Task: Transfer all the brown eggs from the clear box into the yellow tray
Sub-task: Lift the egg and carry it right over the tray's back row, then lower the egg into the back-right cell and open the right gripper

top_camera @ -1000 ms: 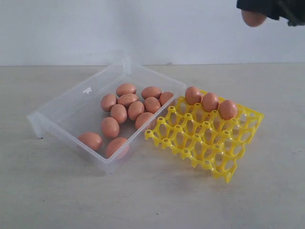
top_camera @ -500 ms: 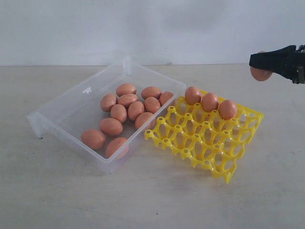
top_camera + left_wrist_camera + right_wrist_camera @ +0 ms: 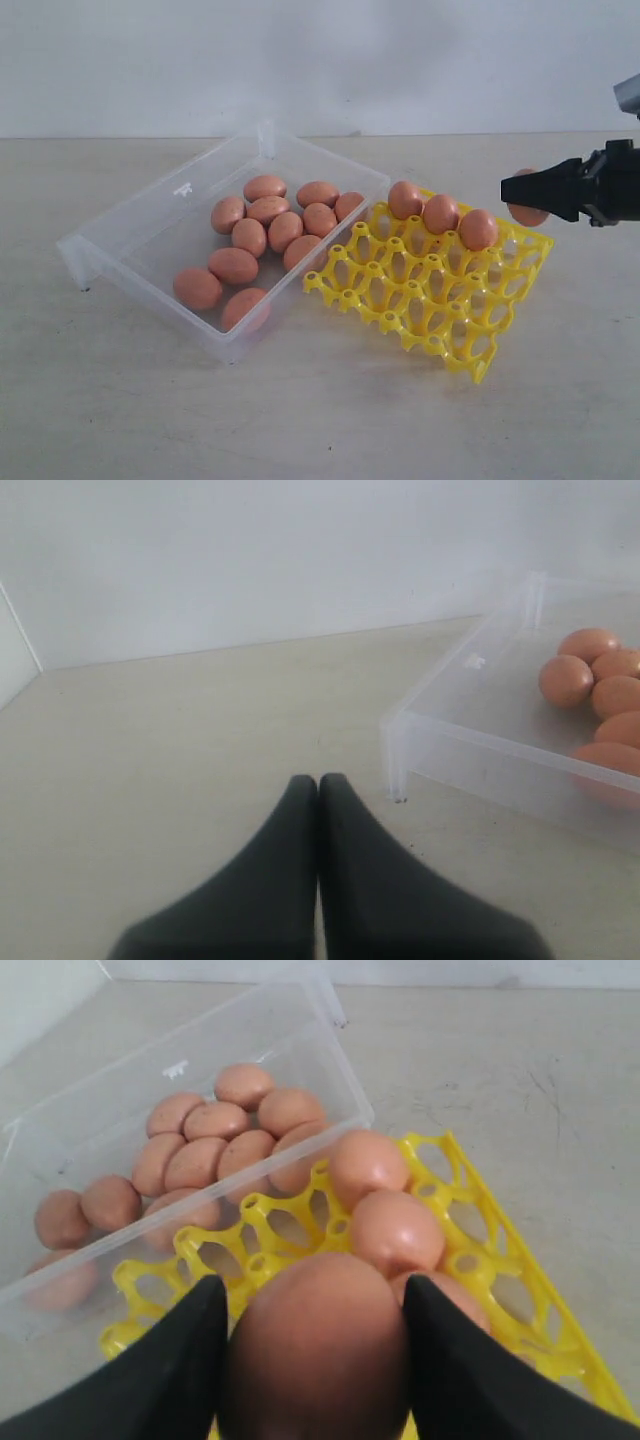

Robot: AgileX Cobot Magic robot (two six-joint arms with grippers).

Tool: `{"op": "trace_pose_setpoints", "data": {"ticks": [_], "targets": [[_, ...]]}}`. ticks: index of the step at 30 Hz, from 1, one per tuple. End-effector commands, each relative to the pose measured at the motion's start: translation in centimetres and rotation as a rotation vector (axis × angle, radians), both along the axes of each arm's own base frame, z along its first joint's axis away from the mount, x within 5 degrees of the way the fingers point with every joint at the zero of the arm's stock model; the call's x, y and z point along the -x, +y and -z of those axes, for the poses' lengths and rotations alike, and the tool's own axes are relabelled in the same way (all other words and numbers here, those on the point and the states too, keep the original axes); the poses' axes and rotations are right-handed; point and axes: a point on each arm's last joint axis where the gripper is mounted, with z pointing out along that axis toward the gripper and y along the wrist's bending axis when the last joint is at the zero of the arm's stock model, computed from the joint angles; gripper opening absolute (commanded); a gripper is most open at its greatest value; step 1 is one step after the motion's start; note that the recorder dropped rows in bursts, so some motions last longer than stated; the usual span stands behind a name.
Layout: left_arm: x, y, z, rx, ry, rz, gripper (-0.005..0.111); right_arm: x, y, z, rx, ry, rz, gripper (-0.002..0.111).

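Note:
My right gripper (image 3: 527,199) is shut on a brown egg (image 3: 317,1350), held just above the far right corner of the yellow tray (image 3: 440,315). Three brown eggs (image 3: 441,214) sit in the tray's back row. The clear box (image 3: 130,235) to the tray's left holds several more brown eggs (image 3: 268,230). My left gripper (image 3: 319,782) is shut with nothing in it, well above the table near a corner of the clear box (image 3: 470,720); the exterior view does not show it.
A white wall (image 3: 300,60) rises behind the table. Bare beige tabletop (image 3: 300,420) lies in front of the box and tray. The tray (image 3: 500,1260) leans against the box's wall (image 3: 200,1200).
The right gripper has come down with its egg from the top right to just above the tray's far right corner. Two eggs in the box have rolled a little.

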Motion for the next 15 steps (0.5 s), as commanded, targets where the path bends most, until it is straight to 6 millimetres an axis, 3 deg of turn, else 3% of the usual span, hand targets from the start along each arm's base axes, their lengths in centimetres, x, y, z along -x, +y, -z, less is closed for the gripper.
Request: {"op": "trace_pose_setpoints", "data": {"ticks": [1, 5, 15], "targets": [[0.0, 0.0, 0.0, 0.012, -0.007, -0.002, -0.004, -0.4, -0.4, 2.5, 0.039, 0.058, 0.03, 0.0], [0.0, 0.0, 0.0, 0.012, -0.009, -0.002, -0.004, -0.8, -0.6, 3.7, 0.042, 0.067, 0.064, 0.0], [0.0, 0.0, 0.0, 0.012, -0.007, -0.002, -0.004, -1.5, -1.2, 3.9, 0.077, -0.005, 0.128, 0.0]]}}
